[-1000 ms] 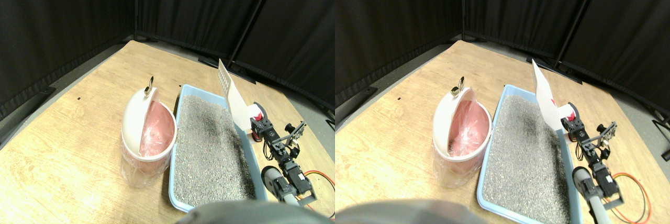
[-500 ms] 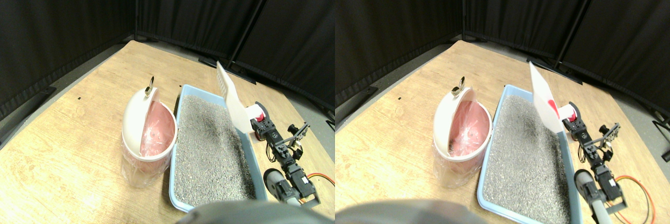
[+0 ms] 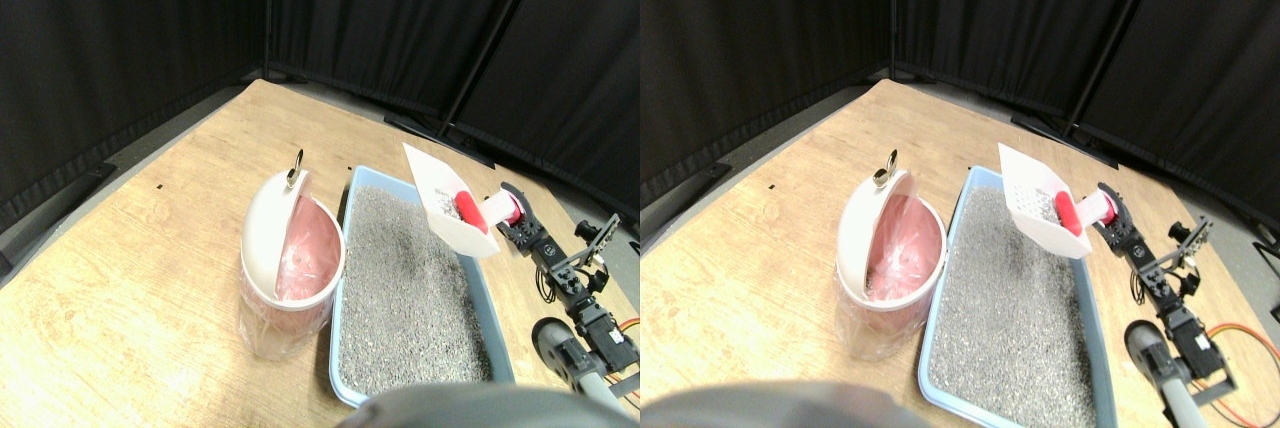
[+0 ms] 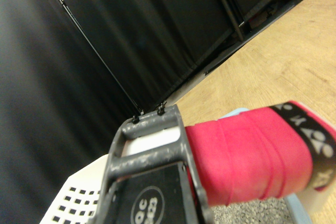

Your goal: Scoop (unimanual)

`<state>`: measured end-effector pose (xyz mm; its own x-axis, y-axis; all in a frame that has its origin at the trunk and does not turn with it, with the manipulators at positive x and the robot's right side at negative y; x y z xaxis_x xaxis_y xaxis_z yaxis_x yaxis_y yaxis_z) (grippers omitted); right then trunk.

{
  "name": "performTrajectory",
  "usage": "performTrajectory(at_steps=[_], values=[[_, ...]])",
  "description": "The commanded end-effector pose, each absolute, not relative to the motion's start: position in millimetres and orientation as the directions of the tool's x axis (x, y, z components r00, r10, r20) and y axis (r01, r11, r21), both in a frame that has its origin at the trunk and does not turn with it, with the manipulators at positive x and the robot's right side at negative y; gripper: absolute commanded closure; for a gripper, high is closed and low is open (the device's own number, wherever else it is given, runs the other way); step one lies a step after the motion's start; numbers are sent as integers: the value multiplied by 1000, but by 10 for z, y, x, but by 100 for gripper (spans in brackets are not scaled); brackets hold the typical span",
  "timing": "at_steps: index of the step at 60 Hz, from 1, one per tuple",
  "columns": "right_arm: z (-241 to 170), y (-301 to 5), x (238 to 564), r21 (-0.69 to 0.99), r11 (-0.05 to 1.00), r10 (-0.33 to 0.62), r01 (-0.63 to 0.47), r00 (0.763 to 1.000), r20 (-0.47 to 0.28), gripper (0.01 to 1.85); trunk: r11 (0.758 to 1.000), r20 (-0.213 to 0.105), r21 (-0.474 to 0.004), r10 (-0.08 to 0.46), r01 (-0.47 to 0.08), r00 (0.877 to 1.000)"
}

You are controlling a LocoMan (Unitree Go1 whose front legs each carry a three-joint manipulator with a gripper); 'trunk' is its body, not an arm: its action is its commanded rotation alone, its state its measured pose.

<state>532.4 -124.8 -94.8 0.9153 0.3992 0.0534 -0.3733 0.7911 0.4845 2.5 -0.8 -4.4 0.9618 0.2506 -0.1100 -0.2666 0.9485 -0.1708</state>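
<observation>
Scoop [image 3: 447,198], white and slotted, hangs tilted above the far right edge of the blue litter tray [image 3: 345,298], its red-wrapped handle [image 3: 497,210] clamped in the right gripper [image 3: 512,216]. 1 dark jointed arm stretches up from the lower right. White swing-lid bin [image 3: 283,266] stands left of the tray.

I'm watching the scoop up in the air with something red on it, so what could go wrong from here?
The red piece is the handle of the white scoop, which hangs tilted over the litter tray; anything in it could slide off before reaching the bin. The bin's swing lid leaves only a partial opening, so a tip might miss.
</observation>
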Motion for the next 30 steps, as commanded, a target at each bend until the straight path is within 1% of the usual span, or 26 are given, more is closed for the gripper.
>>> performTrajectory(at_steps=[1,4,10,15,23,30], values=[[-850,-1255,5303,434,812,397,-391,914,81,181,941,-88,-179,276,-287,957],[-828,-1251,5304,413,824,397,-388,915,69,181,939,-86,-180,281,-292,956],[-788,-1232,5316,363,837,415,-409,908,67,181,935,-80,-183,292,-302,953],[-764,-1211,5324,338,847,417,-410,907,54,181,932,-75,-187,303,-311,950],[-714,-1146,5351,287,853,449,-436,893,25,181,925,-70,-197,317,-325,946],[-690,-1077,5378,274,848,470,-453,883,6,181,920,-68,-206,328,-335,942]])
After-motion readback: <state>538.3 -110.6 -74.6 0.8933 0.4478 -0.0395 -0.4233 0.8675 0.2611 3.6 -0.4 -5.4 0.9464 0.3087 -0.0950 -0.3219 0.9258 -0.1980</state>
